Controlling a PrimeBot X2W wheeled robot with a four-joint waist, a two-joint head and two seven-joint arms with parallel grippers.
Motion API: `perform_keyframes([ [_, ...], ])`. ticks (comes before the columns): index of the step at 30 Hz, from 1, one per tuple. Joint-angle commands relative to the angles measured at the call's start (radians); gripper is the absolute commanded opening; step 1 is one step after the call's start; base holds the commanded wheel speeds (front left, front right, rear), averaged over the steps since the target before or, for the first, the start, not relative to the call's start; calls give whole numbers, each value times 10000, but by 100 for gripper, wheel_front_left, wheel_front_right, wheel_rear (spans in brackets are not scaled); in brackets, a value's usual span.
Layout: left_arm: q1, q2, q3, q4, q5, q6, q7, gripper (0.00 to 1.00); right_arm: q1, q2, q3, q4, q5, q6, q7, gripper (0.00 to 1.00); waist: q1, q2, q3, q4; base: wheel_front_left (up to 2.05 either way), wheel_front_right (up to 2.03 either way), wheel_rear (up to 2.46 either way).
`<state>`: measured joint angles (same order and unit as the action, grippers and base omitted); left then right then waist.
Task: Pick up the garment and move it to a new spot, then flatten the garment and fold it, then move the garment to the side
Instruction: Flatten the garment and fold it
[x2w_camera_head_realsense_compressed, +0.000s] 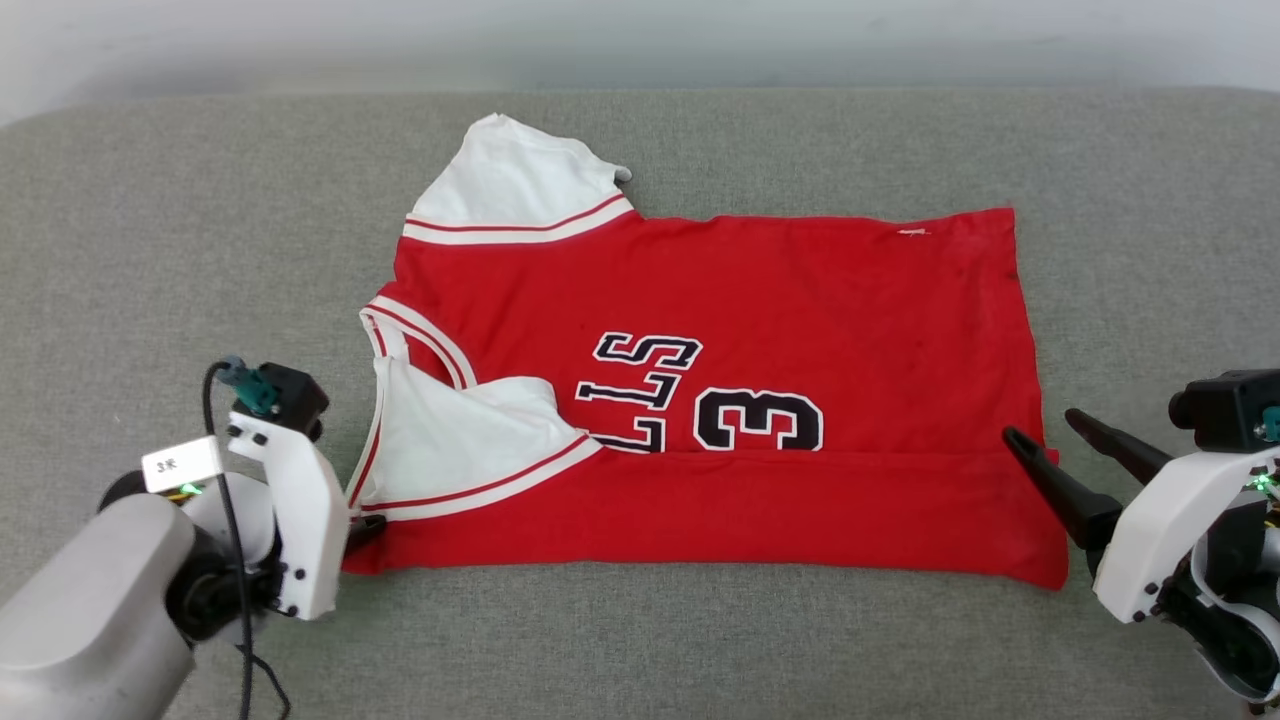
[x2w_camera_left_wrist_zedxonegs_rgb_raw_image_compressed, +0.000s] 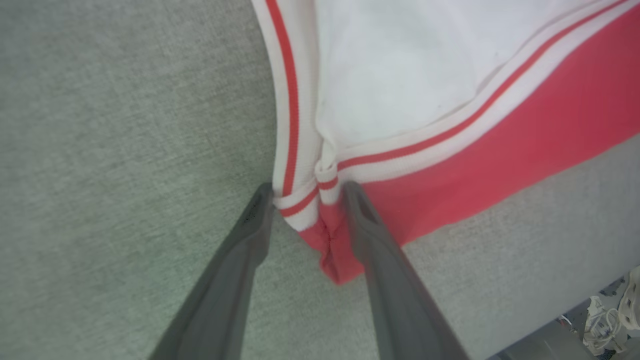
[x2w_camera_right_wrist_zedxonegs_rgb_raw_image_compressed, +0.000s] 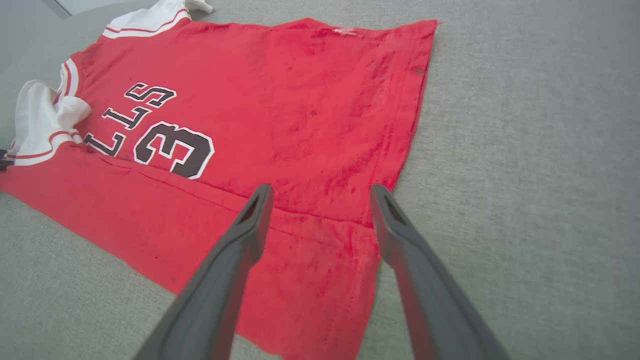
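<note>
The garment (x2w_camera_head_realsense_compressed: 800, 310), a red jersey with white sleeves and black lettering, lies spread on the grey cloth-covered surface (x2w_camera_head_realsense_compressed: 160, 230). Its near long edge is folded up over the lower part of the letters and number. My left gripper (x2w_camera_head_realsense_compressed: 362, 528) is at the garment's near left corner. In the left wrist view my left gripper (x2w_camera_left_wrist_zedxonegs_rgb_raw_image_compressed: 307, 192) is open, its two fingers standing either side of that corner's striped trim (x2w_camera_left_wrist_zedxonegs_rgb_raw_image_compressed: 300, 202). My right gripper (x2w_camera_head_realsense_compressed: 1040, 425) is open at the near right corner, fingers pointing left. In the right wrist view my right gripper (x2w_camera_right_wrist_zedxonegs_rgb_raw_image_compressed: 321, 192) hovers over the garment (x2w_camera_right_wrist_zedxonegs_rgb_raw_image_compressed: 300, 100), near its right hem.
The grey surface (x2w_camera_right_wrist_zedxonegs_rgb_raw_image_compressed: 525, 150) runs wide on both sides of the garment and in front of it. Its far edge (x2w_camera_head_realsense_compressed: 640, 90) meets a pale wall. In the left wrist view the near edge of the surface (x2w_camera_left_wrist_zedxonegs_rgb_raw_image_compressed: 575, 310) drops off to the floor, where white cables (x2w_camera_left_wrist_zedxonegs_rgb_raw_image_compressed: 607, 320) lie.
</note>
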<state>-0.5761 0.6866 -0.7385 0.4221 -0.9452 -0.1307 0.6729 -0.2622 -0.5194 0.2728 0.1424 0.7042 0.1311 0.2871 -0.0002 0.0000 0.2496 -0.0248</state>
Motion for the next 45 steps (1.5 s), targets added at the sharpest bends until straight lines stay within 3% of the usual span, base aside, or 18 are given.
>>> perform_keyframes([
  [1,428,-247,-344,299,-10,51,-55,0,-109,-136,13,-3,-11,-10,42,100,2,0,-199,44,0,0,0],
  [9,128,-46,-171,-145,-310,32,-985,0,-465,-937,6,-417,-28,-8,809,100,2,0,-874,224,0,0,0],
  [15,190,189,-282,-610,-391,30,-1249,0,-556,-1654,265,-804,317,-8,2526,100,2,0,-1037,362,0,0,0],
  [16,163,239,-305,-769,-362,29,-1372,0,-564,-1897,340,-936,400,-8,3259,100,2,0,-1017,405,0,0,0],
  [20,52,255,-376,-1024,-279,29,-1488,0,-451,-2042,464,-978,527,-8,4511,100,2,0,-860,507,0,0,0],
  [29,-287,81,-538,-1318,-61,28,-1648,0,-201,-1546,740,-380,261,-8,5323,100,2,0,-414,751,0,0,0],
  [42,-394,54,-768,-1256,-33,27,-1947,0,-137,-275,1925,1680,224,-4,4360,100,2,0,-70,857,0,0,0],
  [44,-276,64,-804,-1185,-88,27,-2023,0,-252,-336,2016,1747,263,-4,3978,5,2,0,-154,822,0,0,0],
  [45,-220,72,-819,-1154,-101,27,-2038,0,-294,-389,2051,1771,304,-2,3822,0,2,0,-209,804,0,0,0],
])
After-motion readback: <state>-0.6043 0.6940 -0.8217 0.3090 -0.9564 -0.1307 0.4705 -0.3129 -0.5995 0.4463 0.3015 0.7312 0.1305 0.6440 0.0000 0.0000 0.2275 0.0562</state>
